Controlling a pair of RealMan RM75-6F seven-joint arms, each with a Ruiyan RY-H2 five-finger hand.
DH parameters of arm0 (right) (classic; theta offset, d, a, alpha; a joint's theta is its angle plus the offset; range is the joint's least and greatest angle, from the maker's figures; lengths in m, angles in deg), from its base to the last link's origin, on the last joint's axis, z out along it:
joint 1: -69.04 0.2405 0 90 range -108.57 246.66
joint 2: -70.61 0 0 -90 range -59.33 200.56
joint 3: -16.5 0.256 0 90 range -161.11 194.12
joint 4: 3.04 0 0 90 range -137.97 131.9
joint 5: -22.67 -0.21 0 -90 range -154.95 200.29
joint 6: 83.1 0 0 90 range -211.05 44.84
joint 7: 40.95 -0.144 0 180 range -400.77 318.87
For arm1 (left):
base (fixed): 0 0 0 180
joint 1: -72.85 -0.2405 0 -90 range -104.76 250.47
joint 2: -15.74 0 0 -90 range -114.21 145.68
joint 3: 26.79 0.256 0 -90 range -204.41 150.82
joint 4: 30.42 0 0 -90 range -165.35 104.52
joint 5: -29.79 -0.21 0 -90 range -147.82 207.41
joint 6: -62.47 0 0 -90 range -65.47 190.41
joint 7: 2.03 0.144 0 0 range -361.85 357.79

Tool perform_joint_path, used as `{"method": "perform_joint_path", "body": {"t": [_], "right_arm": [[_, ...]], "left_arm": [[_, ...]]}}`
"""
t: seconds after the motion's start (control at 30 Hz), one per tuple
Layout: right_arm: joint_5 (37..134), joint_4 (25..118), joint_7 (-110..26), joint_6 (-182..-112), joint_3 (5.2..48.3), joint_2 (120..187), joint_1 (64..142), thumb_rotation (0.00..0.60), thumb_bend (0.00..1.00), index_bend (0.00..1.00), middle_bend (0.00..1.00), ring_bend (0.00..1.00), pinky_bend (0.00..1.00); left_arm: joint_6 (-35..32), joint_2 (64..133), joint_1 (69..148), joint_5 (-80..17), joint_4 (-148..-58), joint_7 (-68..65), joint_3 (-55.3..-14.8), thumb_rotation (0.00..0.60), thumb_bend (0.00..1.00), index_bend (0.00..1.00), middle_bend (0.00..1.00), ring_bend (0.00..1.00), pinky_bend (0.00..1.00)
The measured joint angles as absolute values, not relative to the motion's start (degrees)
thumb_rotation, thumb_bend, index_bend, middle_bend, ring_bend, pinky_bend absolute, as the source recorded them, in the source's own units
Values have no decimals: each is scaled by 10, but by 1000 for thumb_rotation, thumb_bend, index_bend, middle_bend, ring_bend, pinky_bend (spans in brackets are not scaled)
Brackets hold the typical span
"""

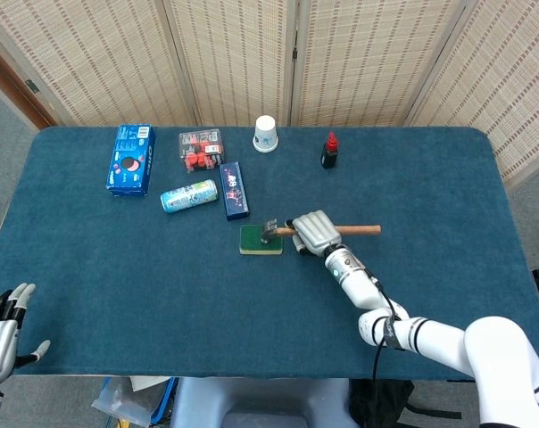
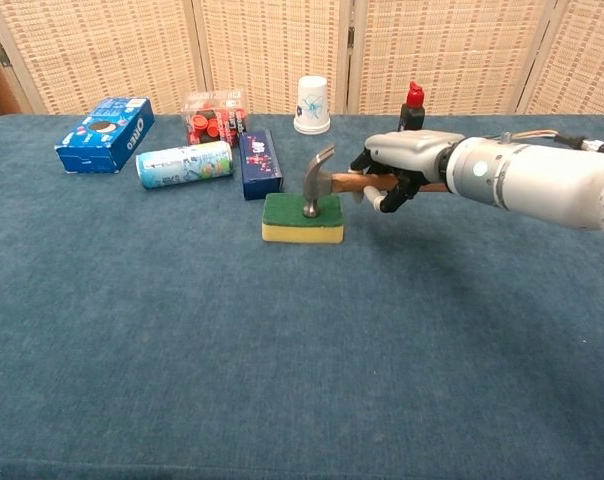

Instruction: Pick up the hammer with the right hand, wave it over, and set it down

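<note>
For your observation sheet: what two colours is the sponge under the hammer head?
The sponge is green on top, yellow below; clearest in the chest view.

Right hand (image 2: pixel 402 170) gripping hammer (image 2: pixel 327 182) by wooden handle, steel head down on green-topped sponge (image 2: pixel 302 217) on blue counter (image 2: pixel 182 340).

the head view looks steeply down from high at the near edge, taking in the whole dark blue cloth-covered surface (image 1: pixel 118 285) up to the woven screens. the chest view sits low and nearer, looking slantwise down across the same surface (image 2: pixel 182 350); both share its middle and far rows.
</note>
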State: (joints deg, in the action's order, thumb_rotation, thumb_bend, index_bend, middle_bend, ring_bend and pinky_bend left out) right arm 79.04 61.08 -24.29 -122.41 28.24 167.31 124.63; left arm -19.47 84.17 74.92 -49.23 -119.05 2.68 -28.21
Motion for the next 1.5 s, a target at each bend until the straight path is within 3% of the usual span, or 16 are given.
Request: {"method": "perform_joint_path", "body": {"t": [0.53, 0.8, 0.9, 1.03, 1.17, 1.3, 1.5], "right_arm": [[853, 721, -326, -1310, 291, 1568, 1177, 600, 796, 632, 797, 804, 818], [855, 691, -354, -1307, 271, 1556, 1147, 600, 779, 632, 745, 756, 813], [856, 664, -368, -1303, 268, 1566, 1143, 600, 755, 629, 714, 723, 768], [867, 621, -393, -1298, 264, 1586, 1138, 600, 606, 522, 597, 596, 629], [885, 582, -428, -1288, 259, 1605, 1134, 600, 368, 254, 346, 328, 420], [908, 566, -461, -1281, 256, 1615, 1132, 600, 207, 22, 108, 137, 252], [943, 582, -502, -1316, 259, 1603, 1120, 600, 166, 0, 63, 100, 218]], "left_arm": [[-197, 840, 752, -500, -1197, 28, -284, 600, 198, 0, 0, 20, 0], [-199, 840, 754, -509, -1209, 36, -283, 600, 198, 0, 0, 20, 0], [-201, 838, 754, -510, -1214, 39, -282, 600, 198, 0, 0, 20, 0], [-202, 836, 751, -509, -1216, 41, -280, 600, 197, 0, 0, 20, 0], [-203, 835, 750, -508, -1217, 41, -280, 600, 197, 0, 0, 20, 0], [-206, 835, 750, -509, -1217, 39, -281, 600, 198, 0, 0, 20, 0], [-206, 834, 751, -509, -1215, 38, -283, 600, 198, 0, 0, 20, 0]]}}
